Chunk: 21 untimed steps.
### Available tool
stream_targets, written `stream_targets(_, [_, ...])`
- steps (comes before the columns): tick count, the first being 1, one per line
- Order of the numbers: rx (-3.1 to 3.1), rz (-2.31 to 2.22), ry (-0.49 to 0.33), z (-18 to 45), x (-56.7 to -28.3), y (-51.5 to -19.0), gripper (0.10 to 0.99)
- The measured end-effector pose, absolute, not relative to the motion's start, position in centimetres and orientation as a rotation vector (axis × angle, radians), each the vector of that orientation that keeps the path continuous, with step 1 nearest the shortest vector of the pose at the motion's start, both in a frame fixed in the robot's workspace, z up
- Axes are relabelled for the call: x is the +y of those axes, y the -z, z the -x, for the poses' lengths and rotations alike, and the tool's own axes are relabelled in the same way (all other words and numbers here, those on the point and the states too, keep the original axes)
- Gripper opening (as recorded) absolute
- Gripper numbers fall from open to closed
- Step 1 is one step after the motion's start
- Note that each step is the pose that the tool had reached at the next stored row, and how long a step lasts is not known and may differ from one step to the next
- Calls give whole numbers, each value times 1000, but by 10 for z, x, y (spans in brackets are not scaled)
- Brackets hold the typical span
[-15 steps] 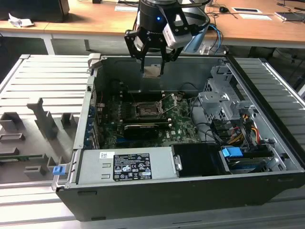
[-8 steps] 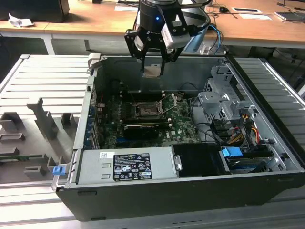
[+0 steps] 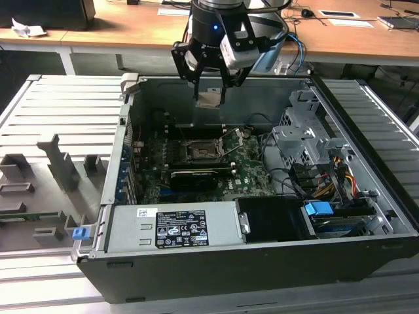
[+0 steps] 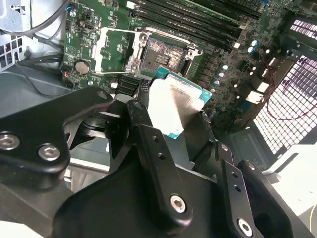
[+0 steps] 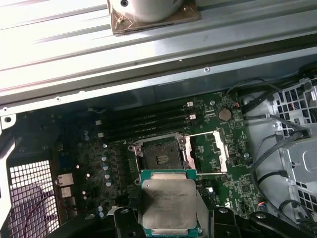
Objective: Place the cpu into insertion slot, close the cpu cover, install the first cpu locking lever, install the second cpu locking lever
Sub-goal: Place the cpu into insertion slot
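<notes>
My gripper (image 3: 210, 98) hangs over the back of the open computer case, shut on the cpu (image 3: 211, 99), a flat square chip with a silvery-beige top. Both wrist views show the cpu (image 4: 176, 101) (image 5: 168, 201) clamped between the black fingers (image 4: 146, 134), well above the motherboard. The insertion slot (image 3: 200, 152) (image 4: 159, 53) (image 5: 161, 154) lies below it, a bare black socket with nothing in it. The cpu cover (image 4: 115, 51) (image 5: 208, 151), a thin metal frame, is swung open and lies beside the slot. A thin lever (image 3: 233, 142) stands raised by the socket.
A long black card (image 3: 193, 176) lies just in front of the socket, with a silver power supply (image 3: 173, 226) nearer the front. A metal drive cage (image 3: 308, 140) with cables stands on the exterior view's right. Memory slots (image 5: 143, 121) run beside the socket. The case walls (image 3: 124, 150) rise all around.
</notes>
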<state>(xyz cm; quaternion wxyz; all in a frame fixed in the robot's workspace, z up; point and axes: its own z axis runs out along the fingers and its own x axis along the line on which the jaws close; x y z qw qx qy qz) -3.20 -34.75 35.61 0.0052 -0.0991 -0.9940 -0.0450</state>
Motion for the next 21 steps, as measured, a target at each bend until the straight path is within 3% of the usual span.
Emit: stream_targets(21, [-3106, 388, 141, 32, -348, -355, 525])
